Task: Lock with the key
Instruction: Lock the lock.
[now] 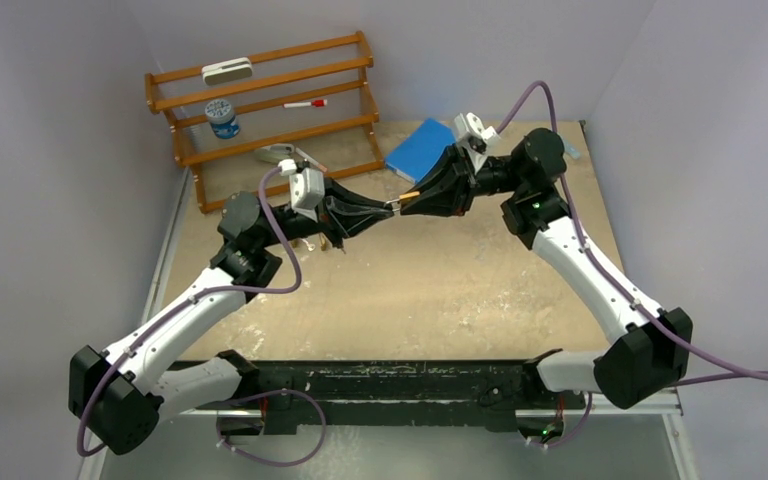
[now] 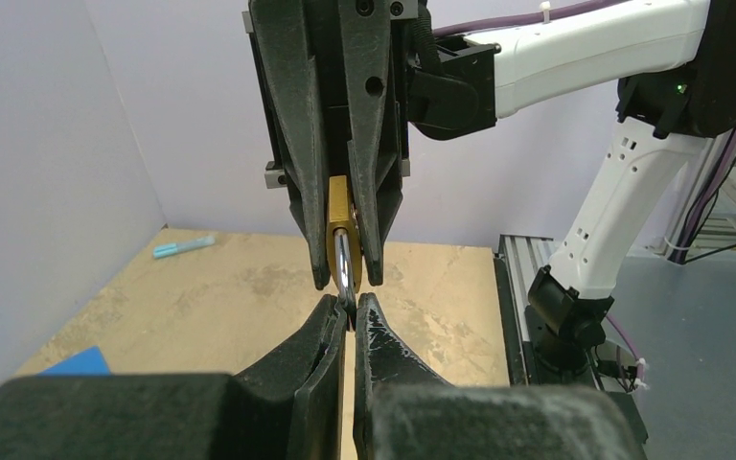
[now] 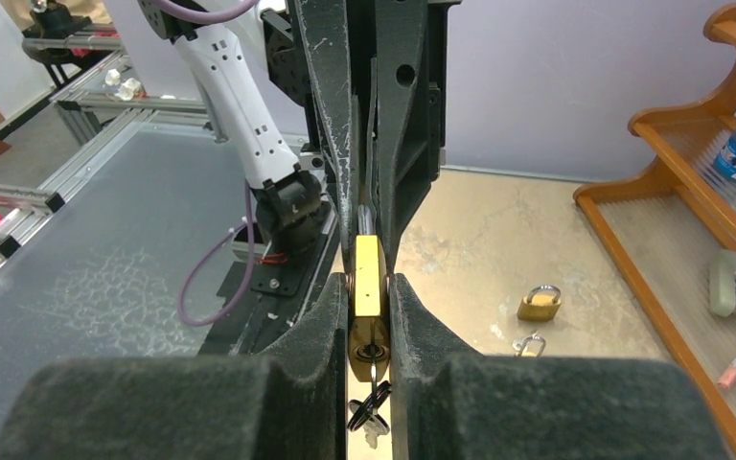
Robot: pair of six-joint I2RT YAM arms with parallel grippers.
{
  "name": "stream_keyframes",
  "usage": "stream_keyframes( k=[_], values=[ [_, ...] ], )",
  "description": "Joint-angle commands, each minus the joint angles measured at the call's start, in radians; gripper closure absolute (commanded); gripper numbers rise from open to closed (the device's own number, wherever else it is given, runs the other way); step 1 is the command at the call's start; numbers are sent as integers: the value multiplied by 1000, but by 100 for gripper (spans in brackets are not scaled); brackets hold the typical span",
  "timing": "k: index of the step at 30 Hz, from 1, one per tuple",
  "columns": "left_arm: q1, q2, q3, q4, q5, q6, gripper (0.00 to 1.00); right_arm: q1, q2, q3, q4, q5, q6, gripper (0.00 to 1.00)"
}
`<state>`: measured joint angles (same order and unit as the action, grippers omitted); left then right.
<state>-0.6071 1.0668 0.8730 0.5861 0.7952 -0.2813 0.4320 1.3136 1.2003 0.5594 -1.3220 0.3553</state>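
Bolted at the near edge, white-and-black left arm [image 1: 175, 325] and right arm [image 1: 595, 270] meet above the worn tan table [image 1: 440, 300]. Mid-air, the right gripper [image 3: 369, 280] pinches the brass padlock [image 3: 368, 311], small keys [image 3: 372, 407] at its keyhole end; the left gripper [image 2: 347, 303] is pressed together on its silver shackle [image 2: 343, 264].

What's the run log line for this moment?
left claw: shut on shackle | right claw: shut on padlock | keys: at padlock's base
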Motion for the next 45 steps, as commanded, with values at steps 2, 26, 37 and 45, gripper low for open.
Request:
stream_keyframes(
  k=[2,26,37,45],
  values=[
    [-50,54,38,76,33,-33,100,109,44,29,74,120,1,100],
    [-70,-91,43,-165,-144,157,100,30,-40,-54,72,75,32,100],
    [-68,-50,42,-102,-105,120,100,48,34,-58,181,104,99,100],
    [-68,-50,61,-136,-114,129,100,61,12,-77,143,83,84,100]
  ],
)
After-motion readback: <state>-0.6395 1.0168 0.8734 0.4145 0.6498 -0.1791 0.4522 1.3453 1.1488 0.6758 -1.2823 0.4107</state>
